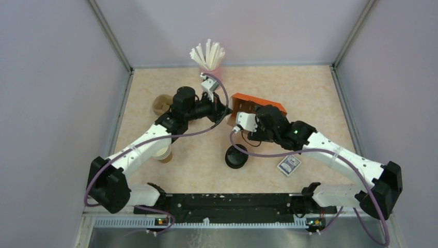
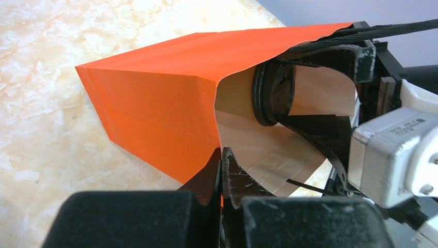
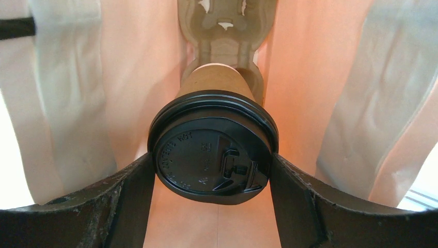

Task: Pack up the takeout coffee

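Item under inspection: the takeout coffee [image 3: 213, 144], located inside the orange bag [image 2: 155, 98], well past the bag's mouth, lid facing the mouth and base pointing toward the bag's far end. The right pincer [image 3: 212, 165] is grasping the takeout coffee by the rim of the lid, one finger on each side. The left pincer [image 2: 222, 163] is clenched on the left edge of the bag's mouth, holding it open. The bag stands upright on the counter [image 2: 46, 103].

Materials: the cup is matte brown kraft paper, a tapered cylinder. Its lid is glossy black plastic, round, with embossed lettering and a sip tab. The bag is creased orange paper outside and pale kraft inside, its walls thin enough to glow. At the bag's far end sits what appears to be a moulded pulp tray [image 3: 224, 26], with the cup's base close to it; contact cannot be confirmed.

Handling assessment: the cup is judged light and easily dented at the paper wall. The lid rim is the stiffest part and the soundest place to hold, though smooth plastic may slip, and a hard squeeze could pop the lid off. A loose black lid [image 1: 236, 156] lies on the counter outside the bag, nearer the arm bases.
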